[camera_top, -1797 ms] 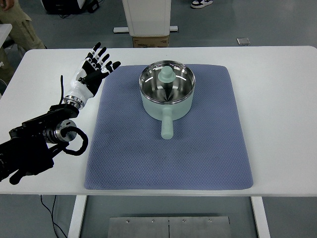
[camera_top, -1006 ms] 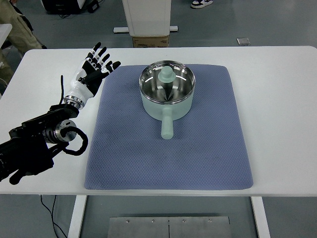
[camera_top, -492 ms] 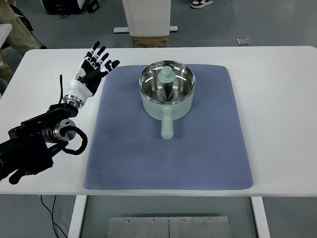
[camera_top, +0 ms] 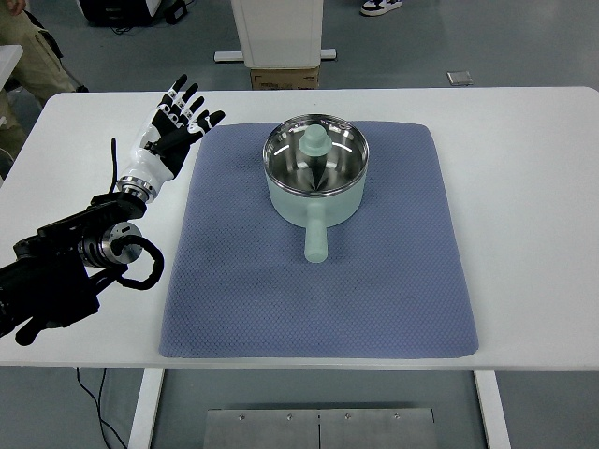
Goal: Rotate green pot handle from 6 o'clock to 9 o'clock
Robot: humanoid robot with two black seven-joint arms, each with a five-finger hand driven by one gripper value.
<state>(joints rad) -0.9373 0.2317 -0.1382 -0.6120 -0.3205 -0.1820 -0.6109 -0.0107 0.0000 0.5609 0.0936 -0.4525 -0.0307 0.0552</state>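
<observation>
A pale green pot (camera_top: 315, 178) with a shiny steel inside stands on the far middle of a blue-grey mat (camera_top: 318, 281). Its handle (camera_top: 316, 239) points straight toward me, at 6 o'clock. A pale green knob (camera_top: 314, 142) sits on the pot's glass lid. My left hand (camera_top: 174, 126) is black and white, with fingers spread and empty. It hovers over the white table left of the mat's far left corner, well apart from the pot. The right arm is out of view.
The white table (camera_top: 533, 206) has bare room right and left of the mat. A person's leg (camera_top: 28, 47) shows at the far left beyond the table. A white post base with a cardboard box (camera_top: 284, 75) stands behind the far edge.
My left hand has barely moved. The pot and its handle have not moved.
</observation>
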